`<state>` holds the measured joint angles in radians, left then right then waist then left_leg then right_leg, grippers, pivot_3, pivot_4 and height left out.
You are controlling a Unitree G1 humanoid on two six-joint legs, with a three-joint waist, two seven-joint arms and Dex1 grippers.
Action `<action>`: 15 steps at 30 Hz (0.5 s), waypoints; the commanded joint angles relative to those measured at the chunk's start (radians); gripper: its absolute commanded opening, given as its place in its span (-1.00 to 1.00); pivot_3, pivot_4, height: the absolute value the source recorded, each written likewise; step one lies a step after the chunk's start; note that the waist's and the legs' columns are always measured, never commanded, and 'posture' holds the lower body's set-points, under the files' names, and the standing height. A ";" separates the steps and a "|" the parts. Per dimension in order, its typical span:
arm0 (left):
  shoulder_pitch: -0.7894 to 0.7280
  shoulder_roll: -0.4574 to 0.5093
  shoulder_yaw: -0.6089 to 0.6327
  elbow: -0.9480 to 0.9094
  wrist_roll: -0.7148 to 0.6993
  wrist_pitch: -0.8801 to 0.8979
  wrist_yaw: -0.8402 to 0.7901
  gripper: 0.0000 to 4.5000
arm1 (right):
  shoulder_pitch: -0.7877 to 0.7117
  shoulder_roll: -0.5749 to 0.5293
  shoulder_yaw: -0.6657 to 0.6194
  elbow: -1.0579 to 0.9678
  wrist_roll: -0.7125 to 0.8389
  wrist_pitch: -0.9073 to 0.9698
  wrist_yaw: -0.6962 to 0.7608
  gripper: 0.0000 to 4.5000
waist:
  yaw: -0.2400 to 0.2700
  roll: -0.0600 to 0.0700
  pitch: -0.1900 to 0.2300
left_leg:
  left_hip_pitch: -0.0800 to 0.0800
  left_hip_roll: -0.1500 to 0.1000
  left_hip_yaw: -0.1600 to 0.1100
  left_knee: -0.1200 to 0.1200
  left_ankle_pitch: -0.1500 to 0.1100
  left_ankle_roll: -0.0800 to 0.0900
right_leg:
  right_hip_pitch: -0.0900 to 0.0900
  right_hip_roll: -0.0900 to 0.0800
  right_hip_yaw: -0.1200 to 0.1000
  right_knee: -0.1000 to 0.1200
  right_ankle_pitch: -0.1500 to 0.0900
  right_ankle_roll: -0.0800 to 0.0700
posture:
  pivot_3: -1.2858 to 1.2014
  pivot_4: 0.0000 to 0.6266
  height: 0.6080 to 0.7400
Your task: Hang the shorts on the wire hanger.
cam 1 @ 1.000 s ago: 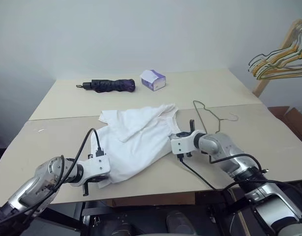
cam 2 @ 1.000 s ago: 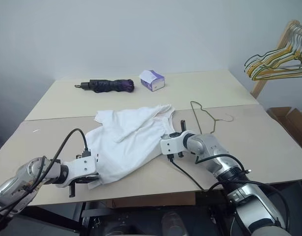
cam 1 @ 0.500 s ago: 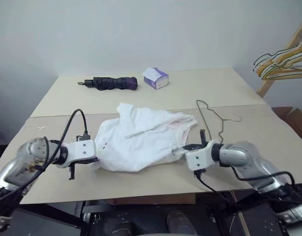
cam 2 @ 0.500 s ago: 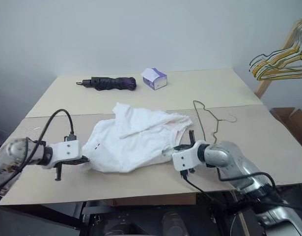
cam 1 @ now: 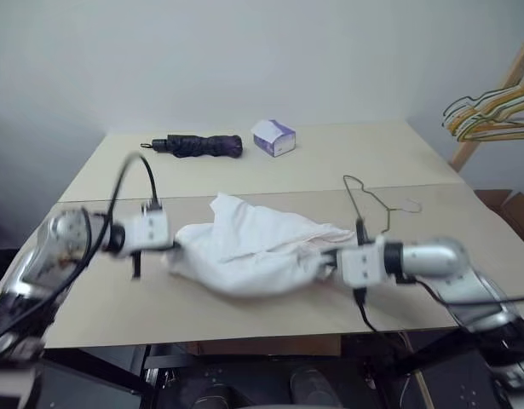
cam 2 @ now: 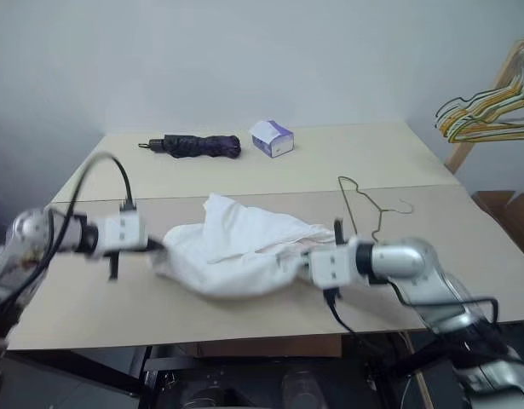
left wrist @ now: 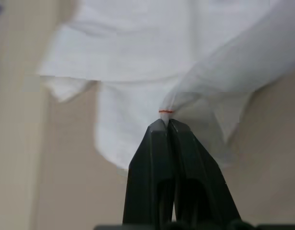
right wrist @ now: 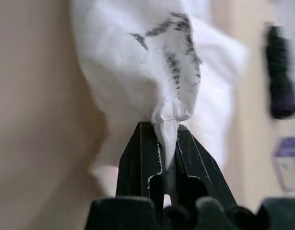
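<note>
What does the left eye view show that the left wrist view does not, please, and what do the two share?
The left eye view takes in the table, with the wire hanger lying flat beside the cloth, a folded umbrella and a small box at the far side, more hangers off to the right, and the right gripper shut on the shorts.

The left wrist view adds the pinch itself: a gathered fold with a thin red mark just past the fingertips.

Both show the left gripper shut on the white shorts above the tan tabletop.
</note>
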<state>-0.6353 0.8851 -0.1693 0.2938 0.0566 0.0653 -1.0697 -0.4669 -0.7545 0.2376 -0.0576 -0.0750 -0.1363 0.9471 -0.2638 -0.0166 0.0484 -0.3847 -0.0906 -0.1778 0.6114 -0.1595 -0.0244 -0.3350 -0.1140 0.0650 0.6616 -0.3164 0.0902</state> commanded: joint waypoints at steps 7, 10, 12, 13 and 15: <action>-0.985 -0.237 0.116 0.931 0.189 -0.226 1.167 -0.99 | -1.006 0.262 0.092 1.014 -0.501 -0.140 -1.086 -1.00 | -0.108 -0.003 0.001 | -0.022 -0.008 -0.002 -0.007 0.006 0.002 | -0.026 -0.016 -0.005 0.003 0.004 0.003 | -0.22 -1.00 1.00; -1.066 -0.234 0.126 0.958 0.204 -0.349 1.281 -0.99 | -1.089 0.258 0.082 1.103 -0.531 -0.238 -1.325 -1.00 | -0.140 -0.003 0.001 | -0.032 -0.009 0.010 -0.006 0.002 0.002 | -0.039 -0.021 -0.003 0.010 0.003 0.005 | -0.22 -1.00 1.00; -1.052 -0.240 0.130 0.955 0.193 -0.417 1.237 -0.99 | -1.072 0.242 0.094 1.133 -0.536 -0.316 -1.357 -1.00 | -0.148 -0.003 0.001 | -0.032 -0.013 0.017 -0.007 -0.002 0.008 | -0.040 -0.027 -0.001 0.010 0.001 0.009 | -0.22 -1.00 1.00; -1.040 -0.243 0.134 0.951 0.185 -0.441 1.213 -0.99 | -1.059 0.236 0.094 1.142 -0.532 -0.350 -1.358 -1.00 | -0.149 -0.004 0.001 | -0.032 -0.016 0.019 -0.006 -0.006 0.012 | -0.039 -0.032 0.000 0.010 -0.001 0.012 | -0.23 -1.00 1.00; -0.963 -0.253 0.142 0.922 0.155 -0.499 1.103 -0.99 | -0.996 0.223 0.100 1.156 -0.510 -0.436 -1.285 -1.00 | -0.151 -0.004 0.000 | -0.032 -0.021 0.023 -0.001 -0.009 0.017 | -0.036 -0.036 0.002 0.006 -0.002 0.015 | -0.23 -1.00 1.00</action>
<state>-1.6263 0.6229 -0.0417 1.2270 0.2330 -0.3911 0.0842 -1.4851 -0.5132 0.3430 1.0816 -0.6040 -0.5120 -0.3655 -0.4147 -0.0205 0.0480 -0.4160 -0.1138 -0.1532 0.6133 -0.1690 -0.0060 -0.3678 -0.1510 0.0683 0.6640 -0.3170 0.1071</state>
